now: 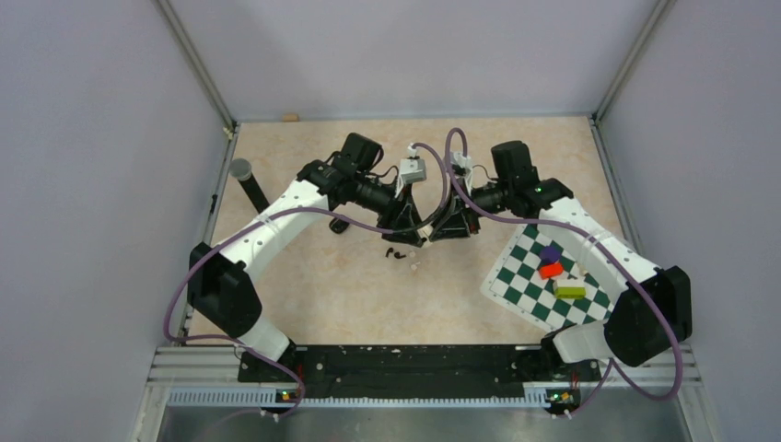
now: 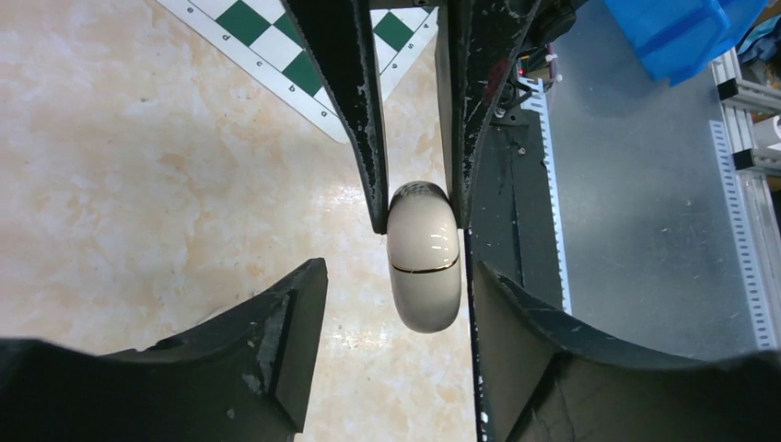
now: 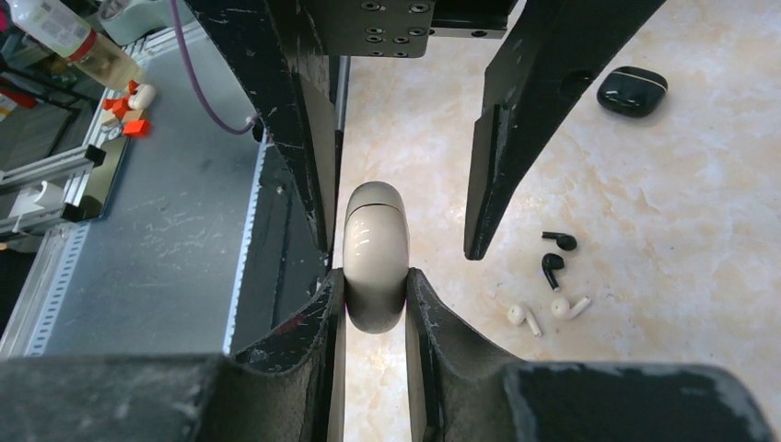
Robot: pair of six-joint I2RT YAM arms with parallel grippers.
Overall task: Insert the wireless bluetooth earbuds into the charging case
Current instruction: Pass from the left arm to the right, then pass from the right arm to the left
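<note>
Right hand (image 3: 375,278) pinches beige case (image 3: 376,226) end; left hand (image 2: 394,269) spread, gap alongside.

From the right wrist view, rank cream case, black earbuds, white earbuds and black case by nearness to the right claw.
1. cream case, clamped in the right claw.
2. white earbuds and black earbuds, lying at image right: too close to call.
3. black case, upper right, farthest.
</note>
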